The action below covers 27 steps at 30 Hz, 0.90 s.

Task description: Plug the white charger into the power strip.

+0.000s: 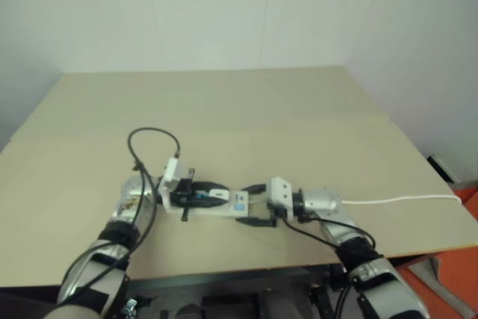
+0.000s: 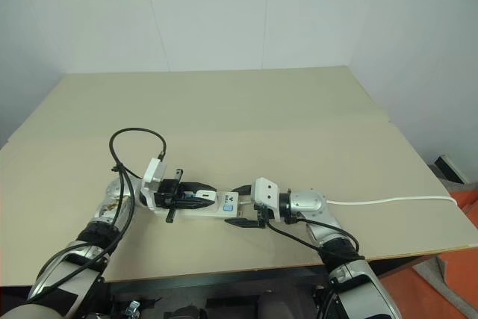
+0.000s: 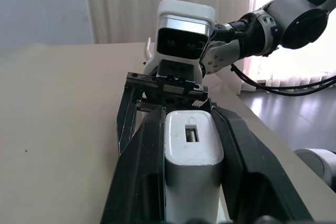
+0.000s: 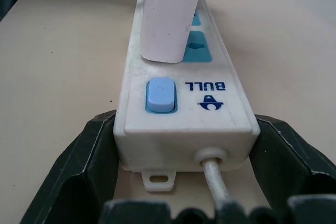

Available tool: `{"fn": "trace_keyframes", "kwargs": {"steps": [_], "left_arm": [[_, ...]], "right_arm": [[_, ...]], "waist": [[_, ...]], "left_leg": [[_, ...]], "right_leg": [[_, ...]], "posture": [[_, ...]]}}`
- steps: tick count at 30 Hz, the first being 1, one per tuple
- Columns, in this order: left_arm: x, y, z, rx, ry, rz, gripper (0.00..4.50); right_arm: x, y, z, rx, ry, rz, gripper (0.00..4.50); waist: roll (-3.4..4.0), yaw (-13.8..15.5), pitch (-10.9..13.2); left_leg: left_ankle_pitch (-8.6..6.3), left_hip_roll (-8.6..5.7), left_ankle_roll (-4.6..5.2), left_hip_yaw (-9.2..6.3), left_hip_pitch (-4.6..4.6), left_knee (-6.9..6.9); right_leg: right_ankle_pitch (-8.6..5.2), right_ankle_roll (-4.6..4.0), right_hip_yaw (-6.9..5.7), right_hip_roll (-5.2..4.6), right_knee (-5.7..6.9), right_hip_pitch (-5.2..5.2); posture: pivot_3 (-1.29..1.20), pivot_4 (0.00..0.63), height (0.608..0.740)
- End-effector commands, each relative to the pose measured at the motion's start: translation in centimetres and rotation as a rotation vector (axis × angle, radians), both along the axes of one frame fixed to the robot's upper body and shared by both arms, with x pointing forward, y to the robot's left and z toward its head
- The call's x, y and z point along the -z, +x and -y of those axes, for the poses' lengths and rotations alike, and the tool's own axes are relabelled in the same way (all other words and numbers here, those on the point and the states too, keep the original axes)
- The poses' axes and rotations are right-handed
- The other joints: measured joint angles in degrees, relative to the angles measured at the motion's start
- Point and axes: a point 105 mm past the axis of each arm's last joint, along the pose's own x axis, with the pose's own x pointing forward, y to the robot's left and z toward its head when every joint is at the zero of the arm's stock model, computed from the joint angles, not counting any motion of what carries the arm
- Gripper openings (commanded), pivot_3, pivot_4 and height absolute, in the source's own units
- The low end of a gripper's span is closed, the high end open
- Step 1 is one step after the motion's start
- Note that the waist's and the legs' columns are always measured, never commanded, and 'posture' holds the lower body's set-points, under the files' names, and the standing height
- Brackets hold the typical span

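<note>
As cord (image 2: pixel 388 201) trails, table (image 2: pixel 299 110) bare

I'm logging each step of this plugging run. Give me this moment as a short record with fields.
surface: tan table
power strip: flat on table, switch end between right gripper's fingers
white charger: held over the strip's sockets; whether seated, cannot tell
left gripper: shut on white charger
right gripper: fingers wide, flanking the strip's cord end
cord: thin white, trails toward table's right edge

The power strip (image 4: pixel 184 114) bears the blue word "BULL" with a small logo beside its switch (image 4: pixel 160 94).
</note>
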Motion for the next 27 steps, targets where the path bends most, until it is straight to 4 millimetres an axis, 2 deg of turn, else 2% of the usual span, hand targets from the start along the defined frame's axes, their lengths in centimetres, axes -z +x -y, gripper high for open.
{"fn": "trace_keyframes", "kwargs": {"steps": [1, 8, 13, 19, 24, 27], "left_arm": [[4.0, -0.4, -2.7, -0.084, 0.135, -0.162, 1.01], [4.5, -0.4, -2.8, -0.100, 0.123, -0.231, 1.01], [4.4, -0.3, -2.8, -0.112, 0.090, -0.234, 2.61], [4.1, -0.3, -2.9, -0.112, 0.098, -0.199, 4.48], [2.6, 0.0, -2.8, -0.105, 0.048, -0.194, 4.48], [1.3, -0.4, -2.3, -0.038, 0.087, -0.182, 4.48]], "right_arm": [[0.6, -0.7, -0.1, -0.035, -0.037, 0.007, 3.45], [0.9, -0.8, 0.0, -0.034, -0.055, 0.012, 3.45], [0.9, -0.8, -0.1, -0.034, -0.057, 0.017, 3.45], [1.0, -0.8, -0.1, -0.035, -0.056, 0.018, 3.45], [1.1, -0.9, -0.1, -0.035, -0.057, 0.018, 3.45], [1.0, -0.9, 0.0, -0.034, -0.056, 0.018, 3.45]], "waist": [[0.11, 0.0, -0.1], [0.44, 0.1, -0.5], [0.76, 0.1, -0.7], [0.78, 0.5, -0.7], [0.78, 0.5, -0.7], [0.77, 0.5, -0.7]], "left_leg": [[0.00, 0.00, 0.00, 0.00, 0.00, 0.00], [0.00, 0.01, 0.00, 0.00, 0.04, 0.00], [-0.04, 0.03, 0.07, 0.01, 0.05, -0.01], [-0.04, 0.03, 0.08, 0.03, 0.04, 0.00], [-0.05, 0.05, 0.08, 0.03, 0.02, -0.01], [-0.05, 0.09, 0.08, 0.02, -0.04, -0.01]], "right_leg": [[0.00, 0.00, 0.00, 0.00, -0.01, 0.01], [-0.01, 0.01, 0.01, 0.04, -0.05, 0.06], [-0.03, -0.01, 0.06, 0.10, -0.10, 0.05], [-0.03, -0.01, 0.08, 0.10, -0.12, 0.06], [-0.03, -0.01, 0.07, 0.11, -0.13, 0.04], [-0.03, -0.01, 0.07, 0.14, -0.13, -0.03]], "posture": [[0.00, 0.150, 0.740], [0.00, 0.150, 0.740], [0.00, 0.150, 0.740], [0.00, 0.150, 0.740], [0.00, 0.150, 0.740], [0.00, 0.150, 0.740]]}}
